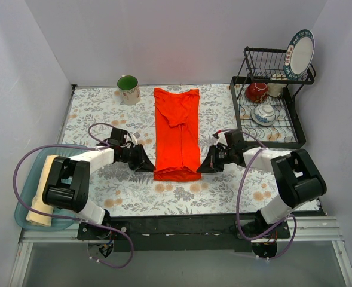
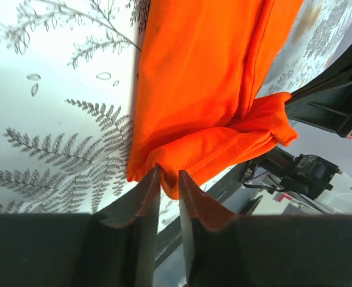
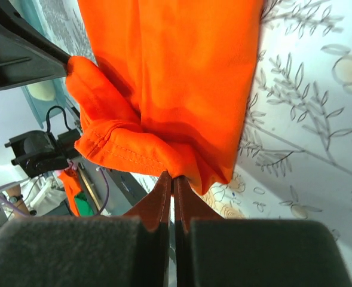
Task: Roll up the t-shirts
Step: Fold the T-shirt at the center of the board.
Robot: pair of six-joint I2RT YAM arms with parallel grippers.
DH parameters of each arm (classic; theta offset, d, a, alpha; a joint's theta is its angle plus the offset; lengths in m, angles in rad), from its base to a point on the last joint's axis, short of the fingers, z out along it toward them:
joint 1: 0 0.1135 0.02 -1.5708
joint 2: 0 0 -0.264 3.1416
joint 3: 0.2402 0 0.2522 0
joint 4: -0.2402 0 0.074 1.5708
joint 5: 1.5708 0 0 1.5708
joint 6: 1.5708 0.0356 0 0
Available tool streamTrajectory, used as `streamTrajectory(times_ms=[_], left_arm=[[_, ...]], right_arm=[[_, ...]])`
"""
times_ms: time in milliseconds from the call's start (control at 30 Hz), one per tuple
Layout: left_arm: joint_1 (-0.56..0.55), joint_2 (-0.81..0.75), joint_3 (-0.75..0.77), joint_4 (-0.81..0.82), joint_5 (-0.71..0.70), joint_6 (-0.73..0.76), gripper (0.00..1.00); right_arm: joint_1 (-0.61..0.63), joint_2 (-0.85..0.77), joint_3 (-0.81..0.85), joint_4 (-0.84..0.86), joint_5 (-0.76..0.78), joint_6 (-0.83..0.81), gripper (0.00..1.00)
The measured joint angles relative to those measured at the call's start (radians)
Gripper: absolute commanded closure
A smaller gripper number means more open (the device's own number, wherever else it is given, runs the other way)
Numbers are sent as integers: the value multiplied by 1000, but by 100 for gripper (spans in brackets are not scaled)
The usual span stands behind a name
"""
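Note:
The orange-red t-shirt (image 1: 177, 131) lies folded into a long narrow strip down the middle of the table, its near end slightly bunched. My left gripper (image 1: 150, 164) is just opening on the near left corner of its hem, as the left wrist view shows (image 2: 170, 176), with orange cloth (image 2: 199, 78) still between the jaws. My right gripper (image 1: 201, 167) is shut on the near right corner (image 3: 173, 177) of the shirt (image 3: 181, 66). The pale cream t-shirt (image 1: 44, 185) lies rolled in a teal tray (image 1: 20, 206) at the near left.
A green mug (image 1: 128, 89) stands at the back, left of the shirt. A black dish rack (image 1: 271, 113) at the back right holds a red cup (image 1: 257, 91), a white pot and a plate (image 1: 299, 54). White walls enclose the table.

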Motion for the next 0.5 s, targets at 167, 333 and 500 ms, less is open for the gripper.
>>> streamTrajectory(times_ms=[167,333,500], left_arm=[[3,6,27,14,-18,4,63],[3,-3,99,-21,-23,90,55],[-2,-76,181,-123,14,365,48]], right_arm=[[-14,41,19,38,0,0,73],[-34,46,57,28,0,-45,64],[-112,0,173,-62,23,-230,61]])
